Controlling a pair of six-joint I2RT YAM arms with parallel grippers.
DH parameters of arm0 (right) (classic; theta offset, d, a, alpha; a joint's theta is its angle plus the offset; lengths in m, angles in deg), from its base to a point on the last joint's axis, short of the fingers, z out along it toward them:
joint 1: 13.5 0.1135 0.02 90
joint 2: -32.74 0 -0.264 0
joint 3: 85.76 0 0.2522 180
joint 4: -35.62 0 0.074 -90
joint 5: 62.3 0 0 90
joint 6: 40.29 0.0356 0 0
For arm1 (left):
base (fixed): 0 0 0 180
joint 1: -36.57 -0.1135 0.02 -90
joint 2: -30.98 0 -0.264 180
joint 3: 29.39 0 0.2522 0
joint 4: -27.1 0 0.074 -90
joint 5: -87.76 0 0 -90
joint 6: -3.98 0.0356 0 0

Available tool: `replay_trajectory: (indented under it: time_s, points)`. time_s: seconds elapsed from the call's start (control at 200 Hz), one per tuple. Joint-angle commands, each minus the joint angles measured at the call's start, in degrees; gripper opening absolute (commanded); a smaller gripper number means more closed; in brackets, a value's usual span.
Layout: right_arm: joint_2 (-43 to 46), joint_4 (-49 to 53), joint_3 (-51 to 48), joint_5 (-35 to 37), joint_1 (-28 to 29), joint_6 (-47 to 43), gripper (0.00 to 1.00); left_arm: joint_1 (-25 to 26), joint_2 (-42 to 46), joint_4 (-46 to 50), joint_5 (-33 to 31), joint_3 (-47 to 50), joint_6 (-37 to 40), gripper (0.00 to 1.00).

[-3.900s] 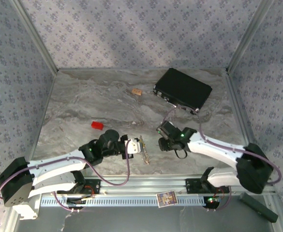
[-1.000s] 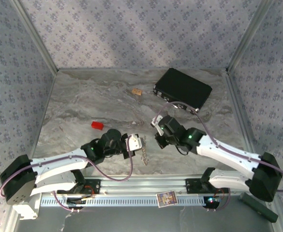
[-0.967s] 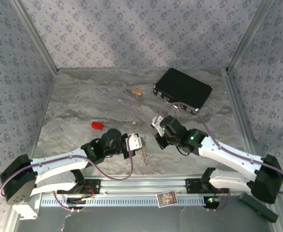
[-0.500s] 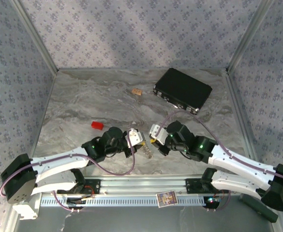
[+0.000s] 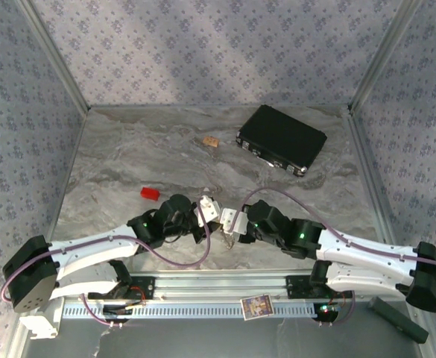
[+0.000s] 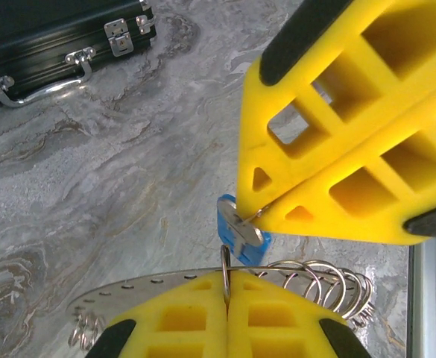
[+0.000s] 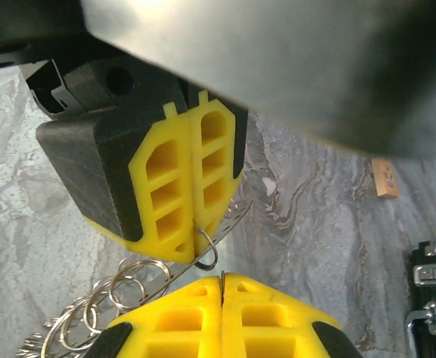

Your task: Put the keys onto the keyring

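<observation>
Keyring [image 6: 147, 283] first: you see a flat silvery band punched with a row of small holes. It runs across the bottom of your left wrist view, with thin wire loops [image 6: 318, 280] bunched at its right end and a few more at its left. In the right wrist view the same loops fan out at lower left.

The blue key [image 6: 240, 240] sits at the centre of the left wrist frame, just above the band. It shows a blue plastic head with a silvery metal part across it.

Your left gripper [image 6: 226, 292] has its yellow fingers pressed together on one thin ring standing up from the keyring. Your right gripper [image 6: 268, 212] comes in from the upper right of that frame. Its jaws are together too, pinching the blue key at their very tip.

From above, both arms lie low and stretched out. The left reaches in from the lower left corner, the right from the lower right. Their wrists meet nose to nose at lower centre, just above the front rail, and the keyring is between them. It clears the table [image 5: 128, 156].

A black case [image 5: 281, 138] lies at upper right, well apart.
</observation>
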Motion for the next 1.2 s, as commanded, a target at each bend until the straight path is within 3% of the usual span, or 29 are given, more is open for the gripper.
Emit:
replay_trajectory:
  time_s: [0.0,0.455,1.194]
  points:
    - [-0.5,-2.1,-0.9,3.6,0.7,-2.5,0.00,0.2,-0.2,-0.2,1.7,-2.5,-1.2,0.00]
    - [0.4,-1.0,-2.6,1.3,0.2,0.9,0.00,0.2,0.4,-2.1,1.6,-0.7,-0.9,0.00]
    - [6.9,-13.3,-10.7,-9.5,-5.1,1.1,0.00,0.1,0.6,-4.3,3.5,0.8,-2.9,0.00]
